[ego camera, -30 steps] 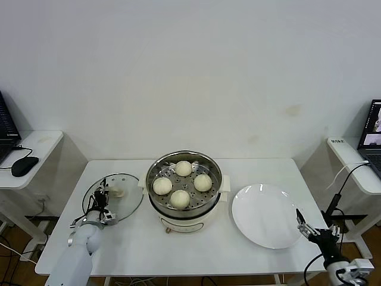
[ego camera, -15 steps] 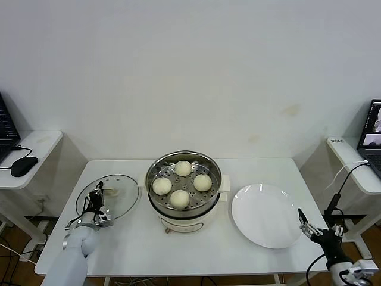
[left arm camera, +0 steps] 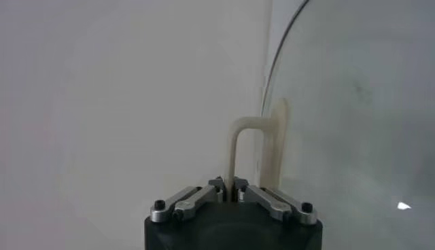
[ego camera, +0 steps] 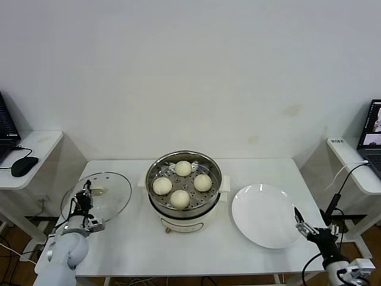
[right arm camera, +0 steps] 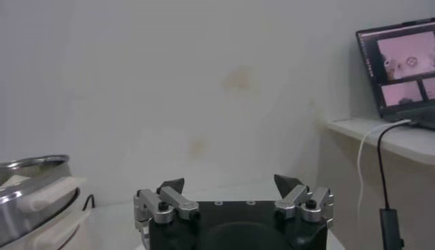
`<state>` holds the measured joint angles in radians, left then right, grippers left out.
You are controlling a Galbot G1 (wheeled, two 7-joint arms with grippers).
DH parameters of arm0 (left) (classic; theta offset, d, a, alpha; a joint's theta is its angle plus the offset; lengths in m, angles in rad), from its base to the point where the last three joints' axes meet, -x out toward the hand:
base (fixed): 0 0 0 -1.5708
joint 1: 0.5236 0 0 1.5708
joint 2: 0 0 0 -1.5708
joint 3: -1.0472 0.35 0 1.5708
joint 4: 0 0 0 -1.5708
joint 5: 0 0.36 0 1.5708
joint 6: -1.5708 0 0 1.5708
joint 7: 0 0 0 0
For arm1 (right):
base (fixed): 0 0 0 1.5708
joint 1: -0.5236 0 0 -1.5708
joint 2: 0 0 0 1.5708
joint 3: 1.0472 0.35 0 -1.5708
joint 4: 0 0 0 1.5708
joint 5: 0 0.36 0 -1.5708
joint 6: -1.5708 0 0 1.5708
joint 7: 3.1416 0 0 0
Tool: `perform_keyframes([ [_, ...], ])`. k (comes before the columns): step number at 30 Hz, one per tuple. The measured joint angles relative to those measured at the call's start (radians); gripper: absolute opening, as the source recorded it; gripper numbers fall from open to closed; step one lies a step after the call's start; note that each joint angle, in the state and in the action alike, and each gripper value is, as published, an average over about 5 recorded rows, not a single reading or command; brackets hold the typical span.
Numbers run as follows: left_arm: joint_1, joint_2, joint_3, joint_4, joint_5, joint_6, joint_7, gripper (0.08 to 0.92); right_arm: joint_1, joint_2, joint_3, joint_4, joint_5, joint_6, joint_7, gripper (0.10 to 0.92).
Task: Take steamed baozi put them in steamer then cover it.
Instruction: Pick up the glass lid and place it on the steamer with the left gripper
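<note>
Several cream-white baozi (ego camera: 183,168) sit in the steel steamer (ego camera: 156,172) on its cream pot base at the table's middle. My left gripper (ego camera: 85,192) is shut on the cream handle (left arm camera: 239,148) of the glass cover (ego camera: 104,189) and holds it tilted above the table's left end. In the left wrist view the jaws pinch the handle's thin leg and the glass (left arm camera: 353,102) stands beside it. My right gripper (ego camera: 303,226) is open and empty at the table's front right corner; it also shows in the right wrist view (right arm camera: 230,185).
A flat white plate (ego camera: 265,215) lies right of the steamer. Side tables stand at both ends: the left one holds a mouse (ego camera: 24,165), the right one a laptop (ego camera: 372,134) with cables. The steamer's edge shows in the right wrist view (right arm camera: 30,190).
My left gripper has lifted the cover off the table and carried it left and up, tilting it. The right gripper has barely moved.
</note>
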<state>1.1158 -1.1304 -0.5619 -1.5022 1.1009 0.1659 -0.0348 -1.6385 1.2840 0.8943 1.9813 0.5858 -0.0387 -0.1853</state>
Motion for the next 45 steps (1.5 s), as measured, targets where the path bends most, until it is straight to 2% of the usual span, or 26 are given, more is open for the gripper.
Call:
perform_keyframes([
  [10, 0.087, 0.004, -0.038, -0.298, 0.052, 0.142, 0.101, 0.147, 0.007, 0.03, -0.002, 0.015, -0.046, -0.034, 0.002, 0.823],
  [15, 0.085, -0.016, -0.001, -0.421, 0.123, 0.232, 0.168, 0.147, 0.016, 0.044, -0.006, 0.008, -0.067, -0.04, 0.0, 0.823],
  [20, 0.067, -0.049, 0.065, -0.49, 0.176, 0.297, 0.217, 0.147, 0.024, 0.056, -0.009, -0.003, -0.087, -0.045, -0.002, 0.823],
  [31, 0.005, -0.165, 0.271, -0.513, 0.266, 0.371, 0.265, 0.147, 0.036, 0.079, -0.006, -0.029, -0.133, -0.046, -0.004, 0.823],
  [45, -0.12, -0.303, 0.488, -0.415, 0.301, 0.415, 0.29, 0.147, 0.052, 0.094, -0.014, -0.067, -0.176, -0.051, -0.008, 0.823],
])
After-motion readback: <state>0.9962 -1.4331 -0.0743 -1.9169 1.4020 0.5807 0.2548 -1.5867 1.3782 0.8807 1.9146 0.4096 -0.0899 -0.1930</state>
